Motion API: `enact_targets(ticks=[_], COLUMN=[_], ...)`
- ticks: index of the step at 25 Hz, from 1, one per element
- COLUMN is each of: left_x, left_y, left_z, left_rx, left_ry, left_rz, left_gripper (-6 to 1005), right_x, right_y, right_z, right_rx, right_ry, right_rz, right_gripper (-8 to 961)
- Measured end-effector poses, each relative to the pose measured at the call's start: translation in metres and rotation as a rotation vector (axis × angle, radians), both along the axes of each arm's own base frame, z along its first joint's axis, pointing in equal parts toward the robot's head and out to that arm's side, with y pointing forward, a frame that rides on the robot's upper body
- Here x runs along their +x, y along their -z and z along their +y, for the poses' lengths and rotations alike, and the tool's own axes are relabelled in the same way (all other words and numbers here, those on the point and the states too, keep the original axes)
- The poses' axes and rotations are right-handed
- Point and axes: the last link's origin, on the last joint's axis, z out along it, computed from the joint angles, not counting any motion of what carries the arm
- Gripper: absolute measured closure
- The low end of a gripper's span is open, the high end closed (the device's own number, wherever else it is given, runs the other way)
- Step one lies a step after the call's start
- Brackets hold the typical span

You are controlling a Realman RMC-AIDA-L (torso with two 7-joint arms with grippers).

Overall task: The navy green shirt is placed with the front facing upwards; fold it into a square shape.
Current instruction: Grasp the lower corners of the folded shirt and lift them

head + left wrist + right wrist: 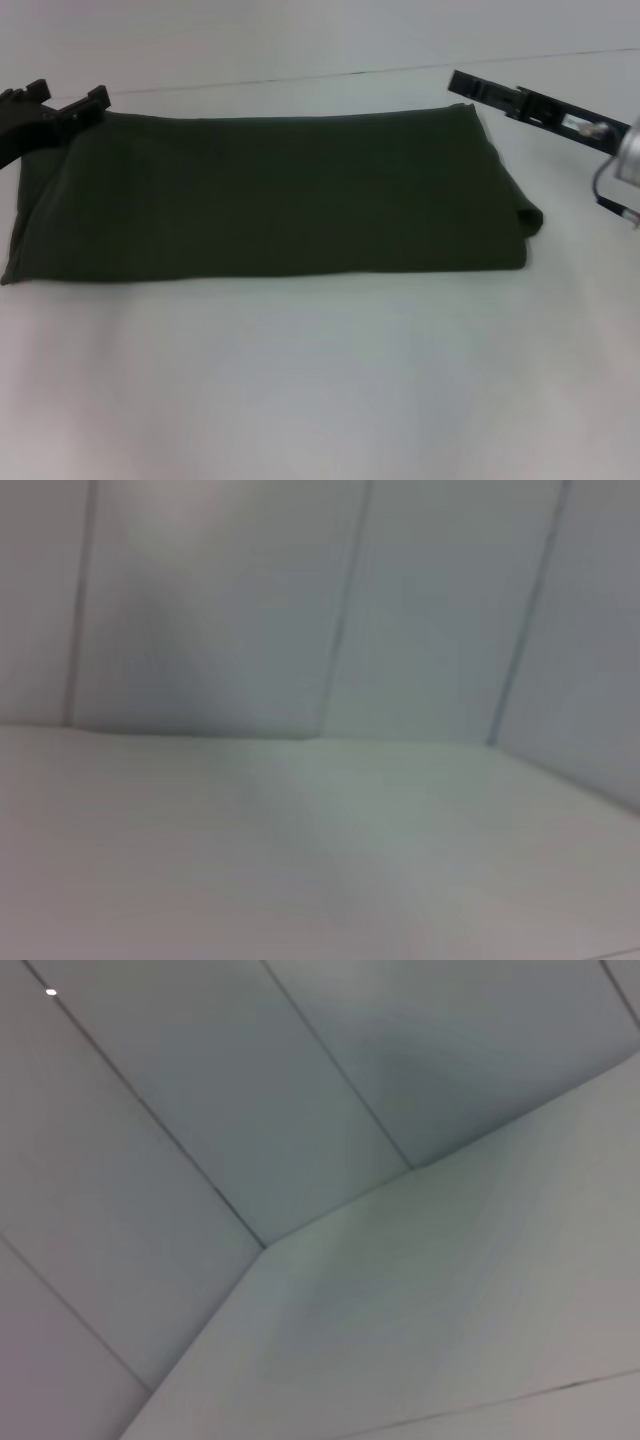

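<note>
The navy green shirt [270,195] lies flat on the white table [320,380] as a long, wide band, with only plain dark green cloth showing and no lettering in sight. Its right end has a small folded lip [528,215]. My left gripper [68,98] is at the shirt's far left corner, open, hovering above the cloth. My right gripper [462,85] hovers by the far right corner, seen edge-on. Both wrist views show only table and wall.
White table surface [300,860] runs wide in front of the shirt and continues behind it to a paneled wall [200,1080]. A seam line [300,75] crosses the far side of the table.
</note>
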Motion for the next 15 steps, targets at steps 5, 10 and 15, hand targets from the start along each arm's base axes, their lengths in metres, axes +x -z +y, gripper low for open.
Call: enact_targets(ticks=[5, 10, 15], left_x=[0.007, 0.007, 0.009], left_y=[-0.005, -0.004, 0.0], left_z=[-0.023, -0.037, -0.043], left_rx=[-0.083, -0.143, -0.174], left_ry=[0.072, 0.081, 0.097], left_rz=[-0.122, -0.194, -0.216], left_gripper=[99, 99, 99], right_x=[0.014, 0.028, 0.043], right_y=[-0.02, -0.048, -0.072], right_z=[-0.025, -0.047, -0.062], right_rx=[-0.012, -0.089, -0.236], right_ry=[-0.013, 0.024, 0.141], right_rz=[0.029, 0.069, 0.114], right_gripper=[18, 24, 27])
